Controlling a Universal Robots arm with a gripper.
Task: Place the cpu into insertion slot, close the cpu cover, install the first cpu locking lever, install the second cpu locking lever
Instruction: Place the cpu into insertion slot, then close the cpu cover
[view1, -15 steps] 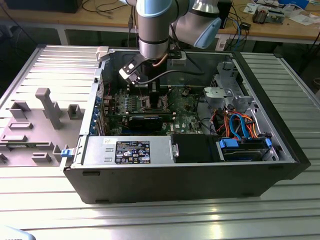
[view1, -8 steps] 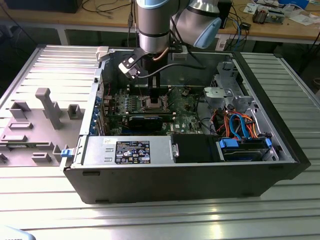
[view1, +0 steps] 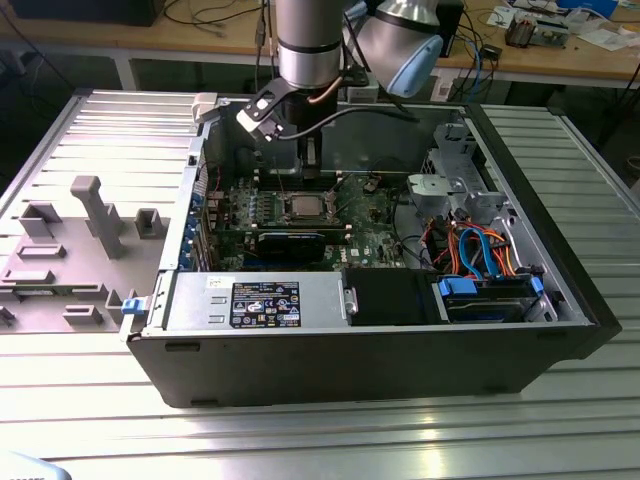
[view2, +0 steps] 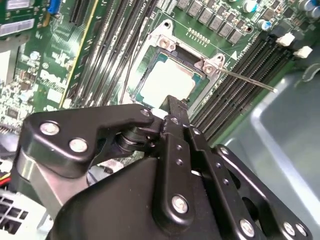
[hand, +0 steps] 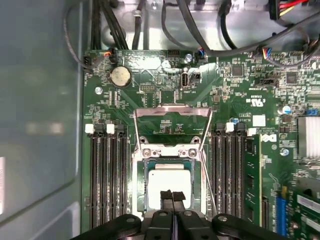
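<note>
Closed tool (hand: 173, 196) over seated cpu (hand: 162, 177)

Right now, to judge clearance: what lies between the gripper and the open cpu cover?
In the first wrist view, the cpu, lying in its socket, sits between the gripper and the open cpu cover.

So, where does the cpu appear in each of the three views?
Exterior view: cpu on the motherboard, below the arm.
Second wrist view: cpu in its socket, just past the gripper.
First wrist view: cpu in its socket, at the gripper's tips.
Shared landmark: black memory slots flanking the socket.
</note>
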